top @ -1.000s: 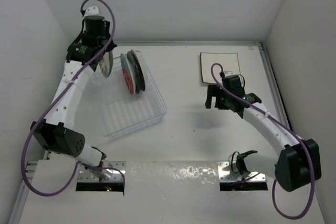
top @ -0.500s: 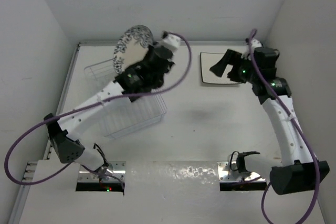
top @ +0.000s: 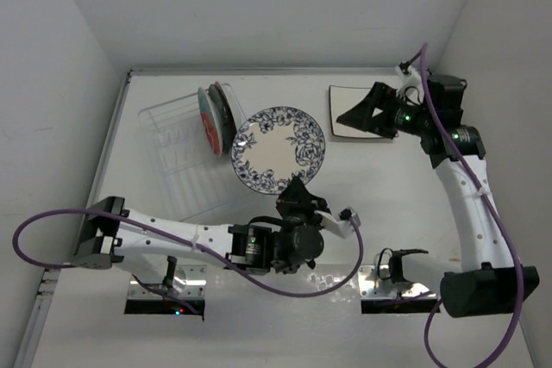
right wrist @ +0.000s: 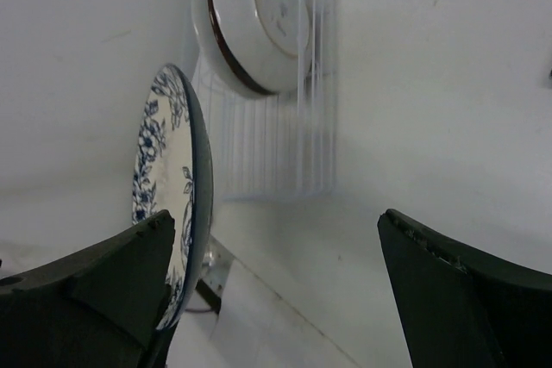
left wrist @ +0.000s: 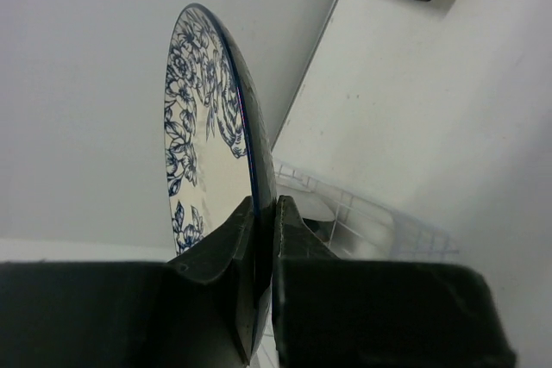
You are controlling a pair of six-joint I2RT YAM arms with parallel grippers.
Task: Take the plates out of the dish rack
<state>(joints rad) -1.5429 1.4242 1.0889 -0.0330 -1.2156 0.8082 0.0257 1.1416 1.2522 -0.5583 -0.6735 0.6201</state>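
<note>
— White walls (top: pixel 285 6) are seen closing in a white table (top: pixel 388 204). What is found on it?

— A clear plastic rack (top: pixel 185 161) is set at the far left. A red plate and a dark one are stood on edge at its far end, leaning together. From the right wrist only their pale undersides are shown, with a dark rim.

— And the other plates?

— A blue-flowered plate (top: pixel 278 151) is held up off the table, just right of the rack, its patterned face turned toward the overhead camera. A square cream plate (top: pixel 345 96) is laid flat at the far right, well apart from the rack.

— How is the round one gripped?

— It is pinched at its near rim by the left claw (top: pixel 297 191). From the left wrist both fingers (left wrist: pixel 302 239) are seen pressed against the plate's two faces, with the plate edge-on between them.

— What is seen of the right claw (top: pixel 349 118)?

— Its jaws are spread wide and nothing is held between them. From overhead it is placed over the square cream plate, pointed toward the rack; the plate is not touched.
</note>
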